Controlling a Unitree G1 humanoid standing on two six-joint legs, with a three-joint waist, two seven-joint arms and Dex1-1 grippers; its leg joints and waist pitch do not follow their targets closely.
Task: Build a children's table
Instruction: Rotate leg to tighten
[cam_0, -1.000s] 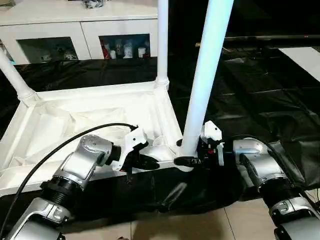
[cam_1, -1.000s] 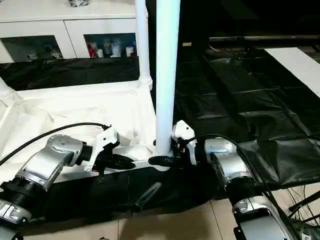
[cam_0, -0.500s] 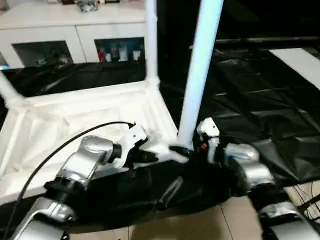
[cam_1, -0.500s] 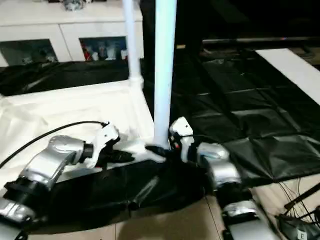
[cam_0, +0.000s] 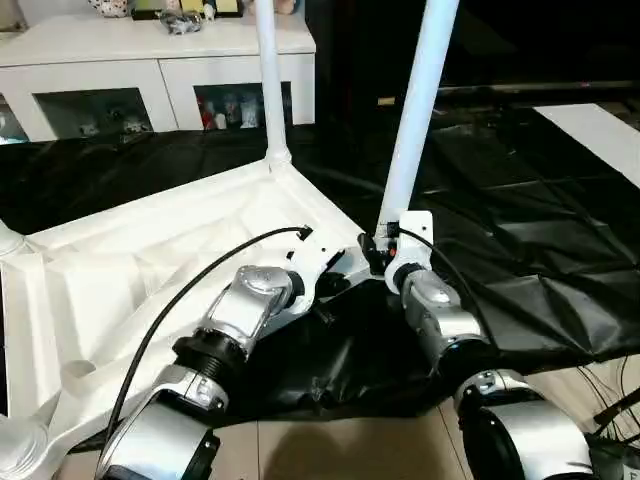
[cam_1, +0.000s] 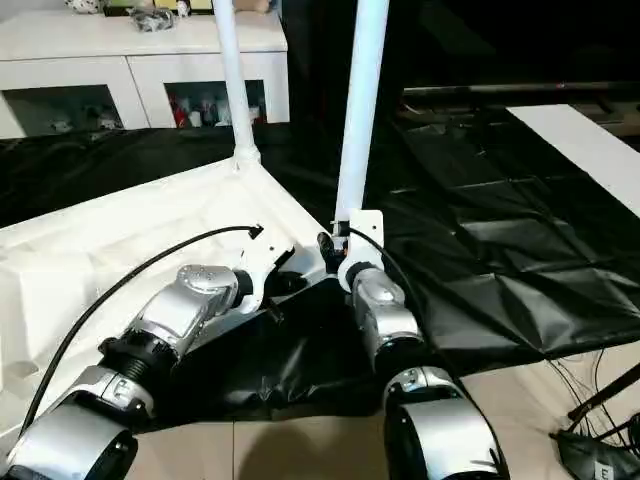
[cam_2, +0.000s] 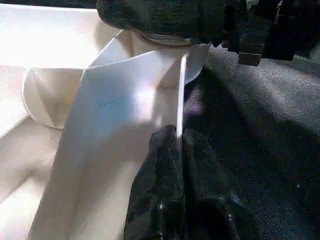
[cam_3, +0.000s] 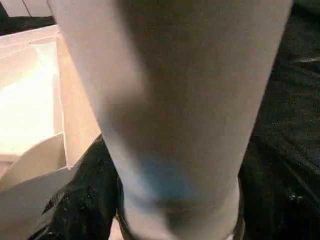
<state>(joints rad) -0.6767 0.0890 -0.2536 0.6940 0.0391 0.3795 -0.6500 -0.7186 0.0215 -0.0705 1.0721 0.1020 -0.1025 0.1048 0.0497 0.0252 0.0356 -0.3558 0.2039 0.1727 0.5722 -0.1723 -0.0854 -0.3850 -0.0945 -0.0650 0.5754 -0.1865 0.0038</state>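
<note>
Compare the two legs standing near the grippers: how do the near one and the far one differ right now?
The near leg leans to the right; the far leg stands nearly upright. The right gripper is around the near leg's base, while the far leg stands untouched. The near leg sits at the tabletop's front corner, the far leg at its back corner. Both are white tapered tubes set in corner sockets.

black drape, white cabinet behind, tiled floor.

Ahead of me, white sideboard, glass-fronted compartments holding small figurines; black crinkled sheet draped over work surface; pale tiled floor below; loose cables at my right.
</note>
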